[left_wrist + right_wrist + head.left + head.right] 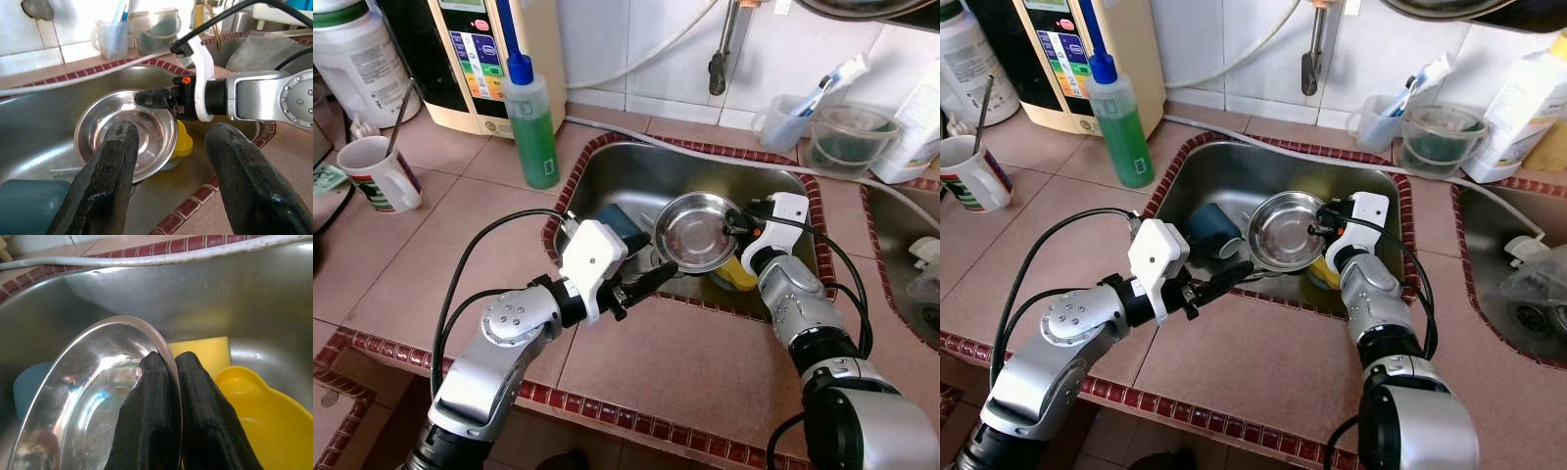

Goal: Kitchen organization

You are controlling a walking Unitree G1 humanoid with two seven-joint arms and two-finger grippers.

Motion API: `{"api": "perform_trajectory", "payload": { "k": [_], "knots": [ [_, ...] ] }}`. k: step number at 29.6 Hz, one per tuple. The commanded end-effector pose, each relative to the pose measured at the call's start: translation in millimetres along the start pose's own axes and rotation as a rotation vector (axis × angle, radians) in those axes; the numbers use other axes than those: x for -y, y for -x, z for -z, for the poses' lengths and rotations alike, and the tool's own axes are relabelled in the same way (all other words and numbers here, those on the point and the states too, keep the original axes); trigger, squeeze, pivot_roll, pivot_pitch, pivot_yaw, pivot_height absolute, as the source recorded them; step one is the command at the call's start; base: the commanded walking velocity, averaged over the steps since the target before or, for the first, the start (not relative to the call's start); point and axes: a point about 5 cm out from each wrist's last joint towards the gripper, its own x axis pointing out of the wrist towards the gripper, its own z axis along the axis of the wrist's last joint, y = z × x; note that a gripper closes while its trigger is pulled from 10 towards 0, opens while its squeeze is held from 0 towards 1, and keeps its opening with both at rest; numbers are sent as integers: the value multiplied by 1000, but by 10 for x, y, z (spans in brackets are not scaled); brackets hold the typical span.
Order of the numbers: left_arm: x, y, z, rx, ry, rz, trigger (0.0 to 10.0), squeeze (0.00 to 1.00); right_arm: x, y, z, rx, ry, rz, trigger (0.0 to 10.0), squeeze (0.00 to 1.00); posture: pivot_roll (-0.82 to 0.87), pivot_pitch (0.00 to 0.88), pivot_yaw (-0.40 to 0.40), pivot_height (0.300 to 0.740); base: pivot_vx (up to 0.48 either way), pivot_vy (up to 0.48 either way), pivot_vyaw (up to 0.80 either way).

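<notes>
Right wrist view: right gripper [168, 363] clenched on rim of steel bowl [93, 396], one finger each side of rim. Bowl tilted up inside sink [636, 166], near sink's front edge. Yellow cup [259, 416] and yellow sponge [205, 352] just right of bowl. Dark blue cup [1211, 227] lying at sink's left side, beside bowl. Left gripper [651, 281] released, fingers spread, hovering over sink's front-left edge, pointing at bowl. Green soap bottle [530, 122] upright on counter [460, 235], near sink's back-left corner. Mug [380, 174] at counter's left edge.
</notes>
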Motion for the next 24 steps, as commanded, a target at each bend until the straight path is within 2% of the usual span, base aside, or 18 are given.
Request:
{"api": "perform_trajectory", "payload": {
  "k": [1, 2, 3, 24],
  "knots": [
    [37, 15, -18, -4, -12, 17, 10000, 0, 21, -9, -30, 6, -3, 2, 10000, 0, 142, 177, -5, 740, 0, 0, 0],
    [34, 17, -15, -3, -9, 16, 10000, 0, 21, -8, -14, -1, -10, 1, 10000, 129, 142, 176, -5, 740, 0, 0, 0],
    [34, 16, -19, 0, -7, 18, 10000, 0, 19, -7, -9, -2, -20, -2, 10000, 1000, 142, 176, -6, 740, 0, 0, 0],
    [-31, 24, -37, -1, -23, -5, 10000, 0, -16, -26, -15, 10, -25, -27, 10000, 1000, 148, 144, -13, 740, 0, 0, 0]
  ]
}}
